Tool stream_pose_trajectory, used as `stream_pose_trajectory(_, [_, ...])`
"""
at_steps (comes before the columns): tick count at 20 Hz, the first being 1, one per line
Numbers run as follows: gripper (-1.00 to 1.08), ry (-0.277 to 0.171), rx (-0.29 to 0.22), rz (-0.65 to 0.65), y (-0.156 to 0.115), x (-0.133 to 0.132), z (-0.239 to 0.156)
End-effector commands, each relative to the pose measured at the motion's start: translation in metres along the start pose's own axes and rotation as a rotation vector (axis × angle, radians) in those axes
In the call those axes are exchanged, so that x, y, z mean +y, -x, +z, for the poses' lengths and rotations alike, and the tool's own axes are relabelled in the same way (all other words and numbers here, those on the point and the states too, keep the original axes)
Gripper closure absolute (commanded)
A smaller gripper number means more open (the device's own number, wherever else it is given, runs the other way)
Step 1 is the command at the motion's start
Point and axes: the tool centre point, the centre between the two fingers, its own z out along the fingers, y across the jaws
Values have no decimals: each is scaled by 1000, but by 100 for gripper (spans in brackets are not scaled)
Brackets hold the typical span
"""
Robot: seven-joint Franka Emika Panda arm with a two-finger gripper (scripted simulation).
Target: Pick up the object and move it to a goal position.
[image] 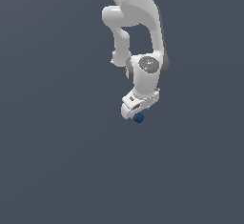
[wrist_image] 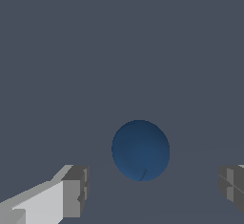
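Gripper (wrist_image: pixel 152 189) spread wide, fingers apart, nothing pinched. Wrist view: left fingertip (wrist_image: pixel 76 189) grey-padded on white body, clear gap, then dark blue ball (wrist_image: pixel 140 150) in middle, another gap, then right fingertip (wrist_image: pixel 232 186) cut off at frame edge. Ball touches neither pad, sits slightly beyond fingertip line. Exterior view: white Panda arm (image: pixel 138 18) descends from top centre, wrist bent, gripper (image: pixel 136 108) pointing down; ball (image: pixel 138 118) just below gripper's end, near centre of scene. Plain grey-blue surface (image: pixel 47 170) all around.
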Motion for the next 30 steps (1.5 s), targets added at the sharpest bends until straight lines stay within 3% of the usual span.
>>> stream_pose_trajectory(1, [-92,0,1,-12,0,-2,1])
stream_pose_trajectory(20, [-92,0,1,-12,0,-2,51])
stream_pose_trajectory(21, [108,0,1,-12,0,-2,51])
stream_pose_trajectory(30, [108,0,1,-12,0,-2,51])
